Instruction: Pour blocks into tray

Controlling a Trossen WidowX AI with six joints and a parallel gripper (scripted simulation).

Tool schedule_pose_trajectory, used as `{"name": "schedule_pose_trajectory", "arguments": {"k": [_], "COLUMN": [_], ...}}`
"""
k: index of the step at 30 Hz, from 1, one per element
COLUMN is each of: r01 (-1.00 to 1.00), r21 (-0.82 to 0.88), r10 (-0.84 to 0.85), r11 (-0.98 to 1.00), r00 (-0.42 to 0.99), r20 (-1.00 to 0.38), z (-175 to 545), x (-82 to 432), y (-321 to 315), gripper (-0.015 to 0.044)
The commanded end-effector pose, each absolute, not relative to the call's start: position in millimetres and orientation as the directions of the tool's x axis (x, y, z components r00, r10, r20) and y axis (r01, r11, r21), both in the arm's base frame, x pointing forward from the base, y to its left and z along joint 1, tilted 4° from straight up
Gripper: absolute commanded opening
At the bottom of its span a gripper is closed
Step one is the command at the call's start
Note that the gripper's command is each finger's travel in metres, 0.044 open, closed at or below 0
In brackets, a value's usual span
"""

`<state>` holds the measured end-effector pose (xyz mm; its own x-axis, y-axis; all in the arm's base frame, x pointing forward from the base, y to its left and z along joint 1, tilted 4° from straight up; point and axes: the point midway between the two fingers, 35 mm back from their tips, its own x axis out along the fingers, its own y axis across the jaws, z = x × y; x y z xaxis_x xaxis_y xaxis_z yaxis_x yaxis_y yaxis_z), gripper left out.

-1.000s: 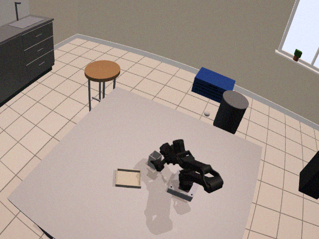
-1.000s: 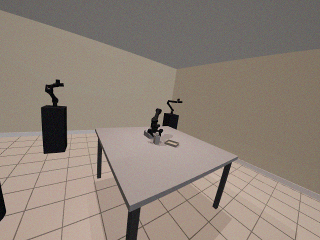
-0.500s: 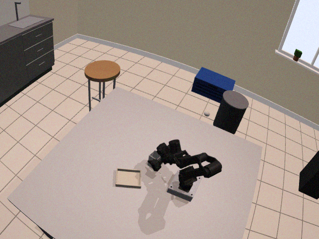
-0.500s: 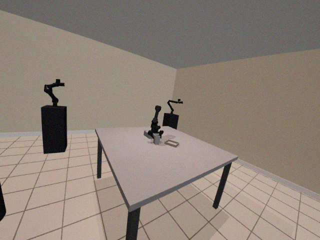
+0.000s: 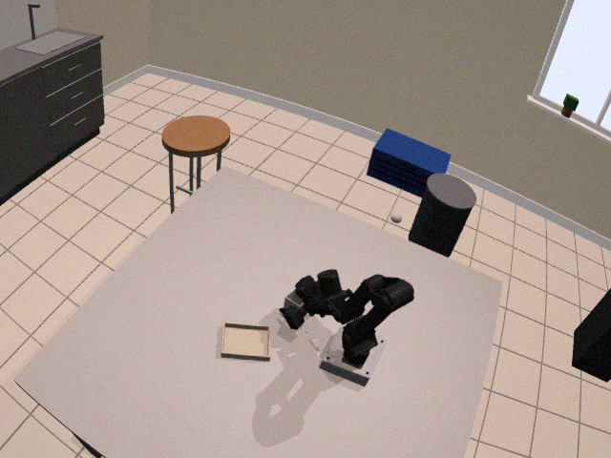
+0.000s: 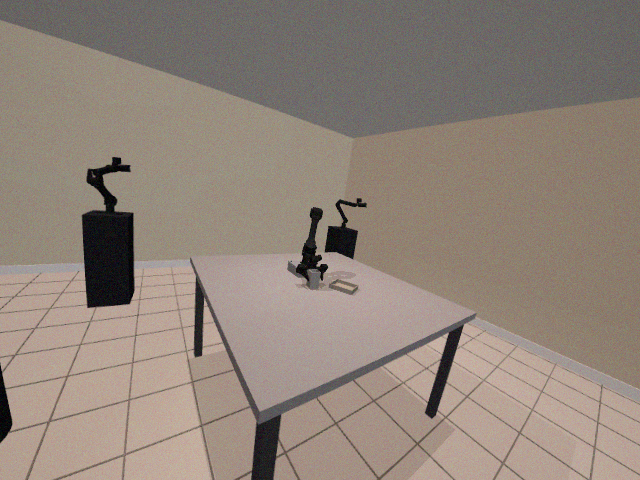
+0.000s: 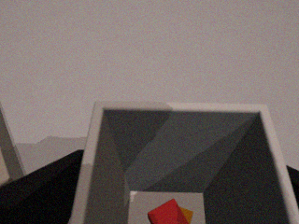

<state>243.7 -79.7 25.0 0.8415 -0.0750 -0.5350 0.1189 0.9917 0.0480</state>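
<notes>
Square cup [image 5: 293,299] [image 6: 313,279] [image 7: 182,106] upright, mouth upward.

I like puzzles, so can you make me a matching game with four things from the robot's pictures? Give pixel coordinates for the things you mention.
Things:
1. the cup [image 5: 293,298] [image 6: 313,279] [image 7: 177,105]
2. the tray [image 5: 245,357] [image 6: 343,286] [image 7: 10,140]
3. the red block [image 7: 167,214]
4. the round stool [image 5: 196,133]

Places, colours or states:
A. shallow, with no block in it
B. on the floor, with a brown seat
C. between the gripper's [image 5: 291,309] [image 6: 313,276] fingers, upright
D. inside the cup, by an orange bit

Right pairs: 1-C, 2-A, 3-D, 4-B
</notes>
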Motion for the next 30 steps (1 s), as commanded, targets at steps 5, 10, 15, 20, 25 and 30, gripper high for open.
{"name": "schedule_pose_trajectory", "arguments": {"k": [5, 10, 15, 20, 25, 30], "r01": [0.123, 0.123, 0.123, 0.123, 0.123, 0.123], "r21": [0.053, 0.053, 0.053, 0.053, 0.053, 0.053], "r10": [-0.076, -0.076, -0.076, -0.076, -0.076, -0.076], "r11": [0.991, 0.991, 0.991, 0.991, 0.991, 0.991], "r00": [0.839, 0.839, 0.839, 0.839, 0.839, 0.839], "r20": [-0.539, -0.539, -0.539, -0.539, -0.539, -0.539], "z": [22.2, 22.2, 22.2, 22.2, 22.2, 26.7], "x": [243.7, 243.7, 243.7, 243.7, 243.7, 243.9], "y": [-78.9, -78.9, -78.9, -78.9, -78.9, -79.4], "gripper": [0.0354, 0.0341, 0.0307, 0.0274, 0.0241, 0.0109]}}
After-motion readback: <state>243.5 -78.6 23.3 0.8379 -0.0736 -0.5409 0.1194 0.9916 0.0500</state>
